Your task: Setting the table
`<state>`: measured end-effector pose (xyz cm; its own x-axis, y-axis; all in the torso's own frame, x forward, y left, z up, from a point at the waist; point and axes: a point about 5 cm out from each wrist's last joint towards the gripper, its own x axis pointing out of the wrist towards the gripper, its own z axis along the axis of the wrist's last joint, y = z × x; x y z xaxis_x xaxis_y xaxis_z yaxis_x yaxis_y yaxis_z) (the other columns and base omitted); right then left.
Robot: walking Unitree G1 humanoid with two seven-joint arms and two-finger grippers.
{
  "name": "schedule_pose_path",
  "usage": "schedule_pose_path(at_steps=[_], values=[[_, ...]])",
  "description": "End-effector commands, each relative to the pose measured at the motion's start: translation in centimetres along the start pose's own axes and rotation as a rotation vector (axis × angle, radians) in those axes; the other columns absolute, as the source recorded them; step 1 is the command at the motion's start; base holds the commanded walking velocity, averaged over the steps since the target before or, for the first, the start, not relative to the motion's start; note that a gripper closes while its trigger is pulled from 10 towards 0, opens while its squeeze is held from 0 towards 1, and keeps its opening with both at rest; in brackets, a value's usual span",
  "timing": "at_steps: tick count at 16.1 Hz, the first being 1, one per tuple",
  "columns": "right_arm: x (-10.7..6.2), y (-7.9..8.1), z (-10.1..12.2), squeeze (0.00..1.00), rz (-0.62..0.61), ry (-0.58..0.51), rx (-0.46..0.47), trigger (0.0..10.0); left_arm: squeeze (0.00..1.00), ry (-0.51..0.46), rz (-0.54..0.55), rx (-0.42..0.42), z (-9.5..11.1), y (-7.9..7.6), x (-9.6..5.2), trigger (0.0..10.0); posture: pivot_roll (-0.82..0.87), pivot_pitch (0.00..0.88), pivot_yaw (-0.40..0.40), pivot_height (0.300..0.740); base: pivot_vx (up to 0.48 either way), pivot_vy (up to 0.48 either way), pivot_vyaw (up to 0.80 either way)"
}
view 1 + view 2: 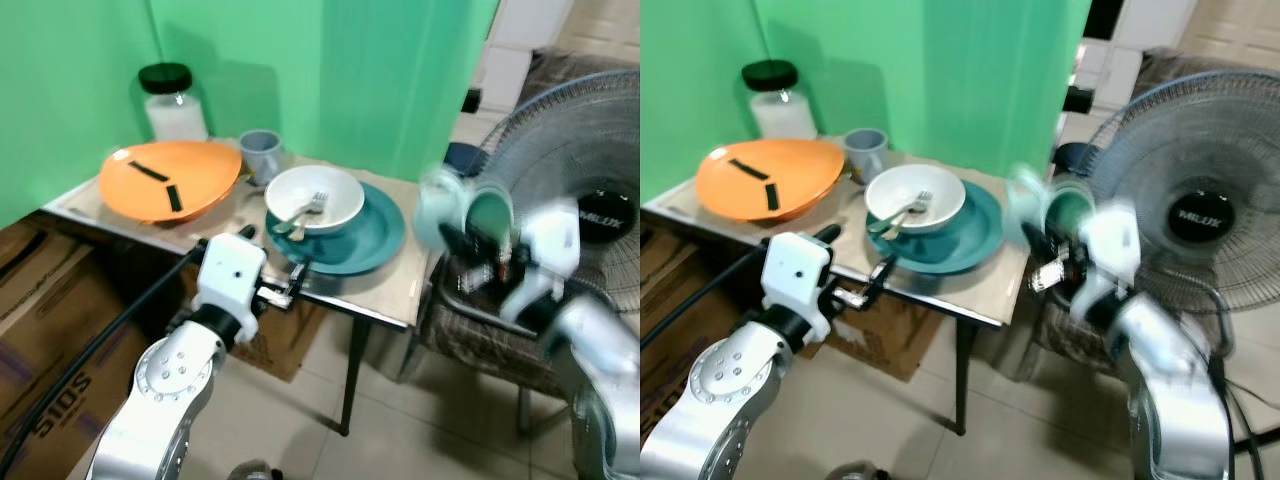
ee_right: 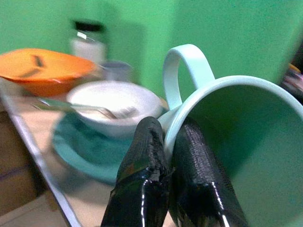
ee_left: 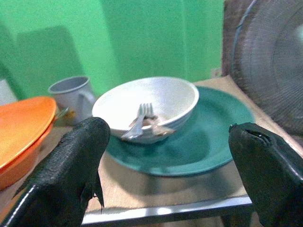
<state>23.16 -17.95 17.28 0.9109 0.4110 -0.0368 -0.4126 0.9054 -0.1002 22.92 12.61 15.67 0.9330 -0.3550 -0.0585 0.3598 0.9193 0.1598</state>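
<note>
In the left eye view, the teal plate (image 1: 372, 238) sits near the front edge of the small table (image 1: 400, 290), a white bowl (image 1: 314, 198) resting on it with a fork (image 1: 300, 212) inside. The left gripper (image 1: 285, 262) reaches forward at the table edge just in front of the plate, while the right gripper (image 1: 478, 250), arm bent and raised, holds a mint mug (image 1: 465, 212) in the air beside the plate, off the table's end. In the left wrist view, its 2 fingers (image 3: 66, 165) are spread wide, the plate between them beyond. In the right wrist view, the 2 fingers (image 2: 147, 189) pinch the mug's rim, with the mug tilted on its side.
</note>
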Motion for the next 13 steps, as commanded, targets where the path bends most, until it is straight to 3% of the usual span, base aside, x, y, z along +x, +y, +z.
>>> schedule_pose_path(at_steps=[1,2,6,9,11,13], values=[[-0.5,1.0,0.0,0.00,-0.037,-0.021,-0.011,10.0,0.00,0.044,0.036,-0.038,-1.0,0.1,-0.4,10.0,0.02,0.000,0.000,0.740,0.000,0.000,0.00],[-0.7,1.3,-0.5,0.00,-0.053,-0.011,-0.004,10.0,0.00,0.050,0.048,-0.045,-1.1,0.1,-0.7,10.0,0.02,0.000,0.000,0.740,0.000,0.000,0.00],[-1.1,1.2,-2.1,0.00,-0.216,0.024,0.049,10.0,0.00,0.029,0.208,-0.034,-1.6,1.5,-1.7,10.0,0.04,0.000,-0.018,0.740,0.000,0.000,-0.79],[-0.3,1.3,-2.0,0.00,-0.233,0.018,0.052,10.0,0.00,-0.029,0.262,-0.022,-1.2,1.7,-1.7,10.0,0.04,0.000,-0.020,0.740,0.000,0.000,-0.79],[0.4,1.3,-1.3,0.00,-0.259,-0.052,0.076,10.0,0.00,-0.082,0.290,-0.002,-0.8,1.9,-1.5,10.0,0.03,0.000,-0.018,0.740,0.000,0.000,-0.79],[0.1,1.2,-1.4,0.00,-0.255,-0.036,0.096,10.0,0.00,-0.076,0.324,0.000,-0.9,2.3,-1.5,10.0,0.03,0.000,-0.010,0.740,0.000,0.000,-0.80]])
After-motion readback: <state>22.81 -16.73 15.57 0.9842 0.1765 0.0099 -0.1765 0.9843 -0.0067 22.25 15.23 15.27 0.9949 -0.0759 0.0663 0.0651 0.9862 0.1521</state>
